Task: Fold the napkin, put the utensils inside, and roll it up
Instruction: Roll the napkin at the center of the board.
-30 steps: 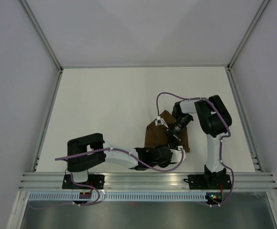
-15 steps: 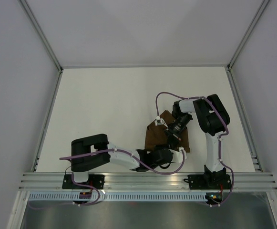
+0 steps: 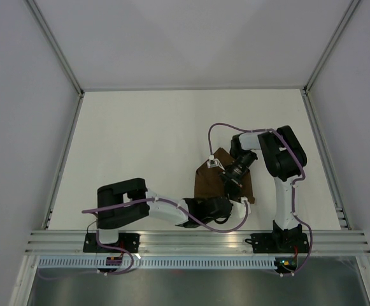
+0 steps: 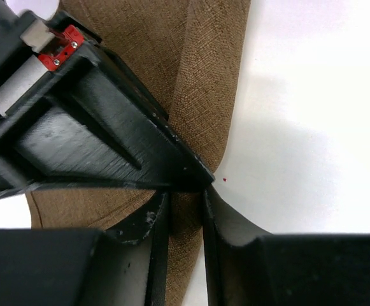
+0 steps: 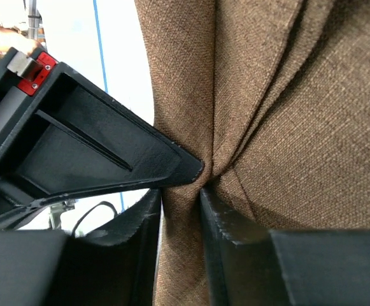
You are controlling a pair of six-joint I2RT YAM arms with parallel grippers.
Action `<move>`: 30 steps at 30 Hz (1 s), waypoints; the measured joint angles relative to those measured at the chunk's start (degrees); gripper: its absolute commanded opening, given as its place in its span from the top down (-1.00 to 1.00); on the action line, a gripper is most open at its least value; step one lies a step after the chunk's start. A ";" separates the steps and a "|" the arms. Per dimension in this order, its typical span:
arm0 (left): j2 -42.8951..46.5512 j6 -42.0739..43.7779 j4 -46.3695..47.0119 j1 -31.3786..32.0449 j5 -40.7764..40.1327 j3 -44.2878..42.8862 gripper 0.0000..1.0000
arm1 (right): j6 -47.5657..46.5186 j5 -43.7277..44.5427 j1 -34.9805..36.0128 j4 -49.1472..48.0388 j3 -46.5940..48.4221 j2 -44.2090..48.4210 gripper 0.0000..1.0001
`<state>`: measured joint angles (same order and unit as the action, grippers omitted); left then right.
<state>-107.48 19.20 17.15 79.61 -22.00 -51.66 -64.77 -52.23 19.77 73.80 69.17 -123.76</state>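
Your napkin [image 3: 203,183] sits bunched at lower centre-right of the top view, near the front edge of the bench [image 3: 140,140] — plenty of white surface above and left. Left claw [image 4: 185,191] is clenched on its folded edge, right claw [image 5: 183,182] pinches a gathered pleat.

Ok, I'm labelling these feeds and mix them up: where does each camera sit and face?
Top: fixed above and behind the arm bases, looking down on the table; both arms and the napkin show.
Left wrist: on the left arm, facing the napkin edge and bare table past the left gripper.
Right wrist: on the right arm, facing bunched napkin past the right gripper.
Shared: each wrist view shows its jaws pinching the napkin.
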 measured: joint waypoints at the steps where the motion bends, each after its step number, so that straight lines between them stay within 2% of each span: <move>1: -0.02 -0.02 -0.37 -0.22 0.68 -0.22 0.71 | 0.26 0.02 -0.04 0.28 0.00 0.11 0.11; 6: 0.00 -0.07 -1.07 -1.99 4.96 -0.94 0.83 | 0.90 1.86 -0.13 1.03 -0.04 2.58 -0.11; 16: -0.04 -1.88 -2.49 -5.40 13.29 -2.43 0.93 | 4.87 6.34 -2.03 -6.19 0.04 11.82 -0.23; 23: 0.00 -4.68 -2.95 -8.72 20.76 -3.17 0.94 | 10.16 6.29 -8.70 -11.98 2.36 19.08 -0.23; 30: -0.59 -9.88 -6.62 -14.73 33.92 -5.79 0.93 | 12.66 4.24 -18.78 -18.91 0.13 29.90 -0.26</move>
<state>-108.07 9.32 10.52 64.88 11.92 -57.45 -52.12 -47.99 0.99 54.89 69.30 -93.86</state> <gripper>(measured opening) 0.247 0.621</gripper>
